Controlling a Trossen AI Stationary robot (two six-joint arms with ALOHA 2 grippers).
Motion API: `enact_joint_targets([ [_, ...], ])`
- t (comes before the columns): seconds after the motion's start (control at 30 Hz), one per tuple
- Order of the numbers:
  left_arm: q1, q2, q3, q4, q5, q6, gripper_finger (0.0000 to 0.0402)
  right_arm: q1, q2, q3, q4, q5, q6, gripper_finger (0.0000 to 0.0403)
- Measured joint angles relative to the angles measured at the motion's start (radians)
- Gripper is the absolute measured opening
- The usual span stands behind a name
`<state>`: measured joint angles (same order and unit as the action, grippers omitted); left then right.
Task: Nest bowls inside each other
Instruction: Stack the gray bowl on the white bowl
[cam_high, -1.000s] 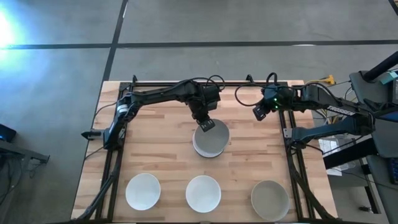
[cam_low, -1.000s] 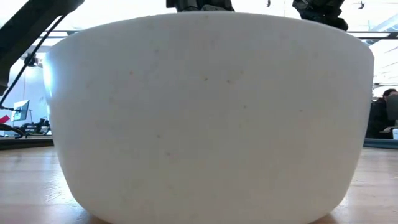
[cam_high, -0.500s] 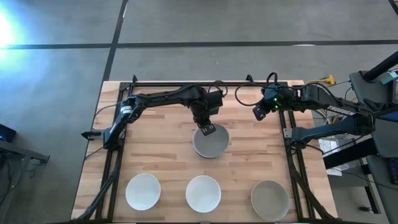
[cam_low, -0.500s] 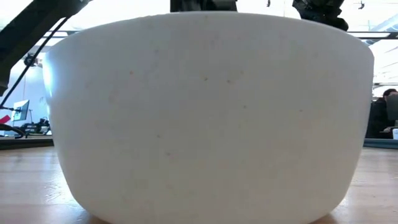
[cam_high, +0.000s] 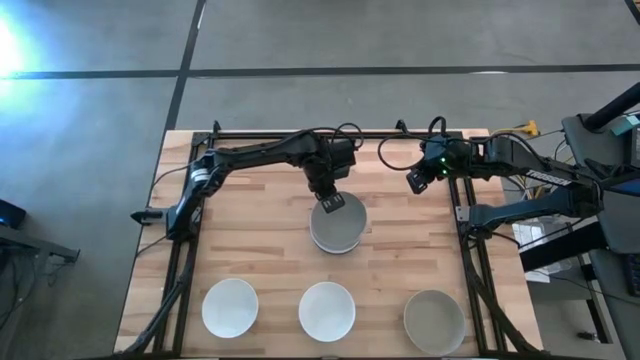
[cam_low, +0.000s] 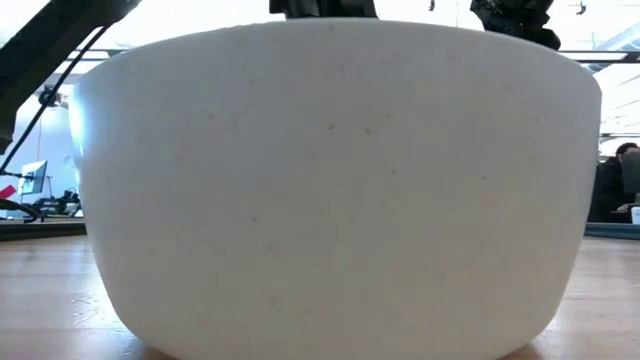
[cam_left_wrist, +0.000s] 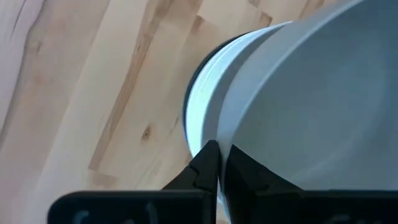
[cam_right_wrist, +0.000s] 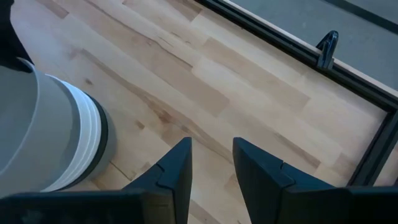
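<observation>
A stack of bowls (cam_high: 338, 240) stands in the middle of the table, white rims over a dark one at the bottom (cam_right_wrist: 93, 146). On top is a light grey bowl (cam_high: 340, 222), its lower part inside the stack. My left gripper (cam_high: 330, 203) is shut on its far rim. My right gripper (cam_high: 418, 181) hangs open over the far right of the table, apart from the stack (cam_right_wrist: 50, 137), with nothing between its fingers (cam_right_wrist: 211, 163). Three single bowls rest on their bases along the near edge: white (cam_high: 230, 307), white (cam_high: 327, 310), grey-beige (cam_high: 434, 320). My left gripper pinches the grey bowl's rim (cam_left_wrist: 222, 146) on the bowl's far side, one finger (cam_left_wrist: 242, 171) inside the bowl and the other (cam_left_wrist: 207, 168) outside its wall. The fingers come steeply from above. The bowl stays mouth up in the stack; whether it rests there I cannot tell.
The low view is filled by the middle near white bowl (cam_low: 330, 180). A dark metal frame (cam_high: 465, 215) runs along the table's sides and far edge (cam_right_wrist: 292, 46). Bare wood lies left and right of the stack.
My left gripper dipped a little with the grey bowl about half a second ago and has come back up. It now stands much as it did a second ago, shut on the rim all the while.
</observation>
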<state>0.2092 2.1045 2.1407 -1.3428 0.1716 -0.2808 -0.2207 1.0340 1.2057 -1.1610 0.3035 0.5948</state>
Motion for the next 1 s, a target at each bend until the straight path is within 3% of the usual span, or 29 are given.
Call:
enact_joint_targets([
  [0.57, -0.002, 0.003, -0.076, 0.008, -0.016, 0.006, 0.0000, 0.000, 0.000, 0.000, 0.000, 0.000, -0.001, 0.0111],
  [0.83, -0.002, 0.004, -0.090, 0.091, -0.016, 0.011, 0.0000, 0.000, 0.000, 0.000, 0.024, -0.017, -0.001, 0.0111],
  [1.0, -0.002, 0.004, -0.090, 0.087, -0.016, 0.034, 0.0037, 0.000, 0.000, 0.000, 0.030, -0.026, 0.010, 0.0111],
])
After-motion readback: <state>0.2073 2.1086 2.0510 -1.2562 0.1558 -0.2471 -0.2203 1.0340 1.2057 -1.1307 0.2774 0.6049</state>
